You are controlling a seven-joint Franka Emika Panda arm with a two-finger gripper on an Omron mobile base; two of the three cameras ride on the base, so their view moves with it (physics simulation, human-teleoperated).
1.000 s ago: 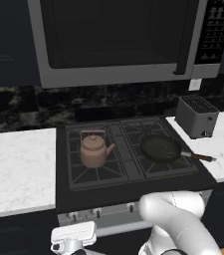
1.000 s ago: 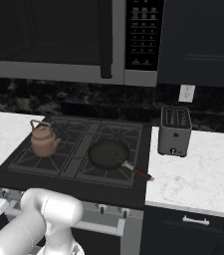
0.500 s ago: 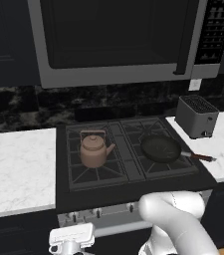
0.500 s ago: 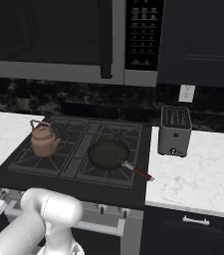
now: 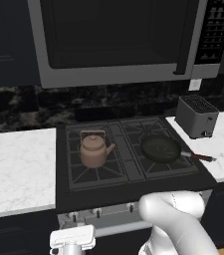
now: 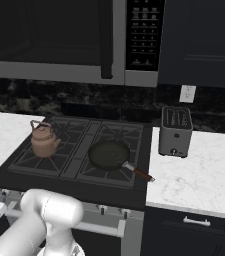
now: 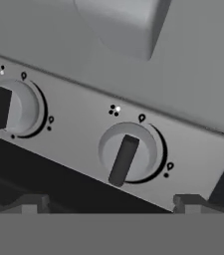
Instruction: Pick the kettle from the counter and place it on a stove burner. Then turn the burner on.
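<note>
Gripper (image 5: 72, 241) hanging low by the stove front, facing a knob (image 7: 125, 158); can't tell if fingers are spread. Kettle (image 5: 94, 150) sitting on front-left stove burner (image 5: 94, 168). Burner's knob-turn probably remaining.

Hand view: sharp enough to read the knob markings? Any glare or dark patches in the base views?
Hand view: knob and its dot and flame marks are legible though soft, no glare. Left base view: microwave door and backsplash very dark; kettle evenly lit with little shadow. Right base view: frying pan nearly blends into the dark cooktop; toaster dark grey, counter bright.
</note>
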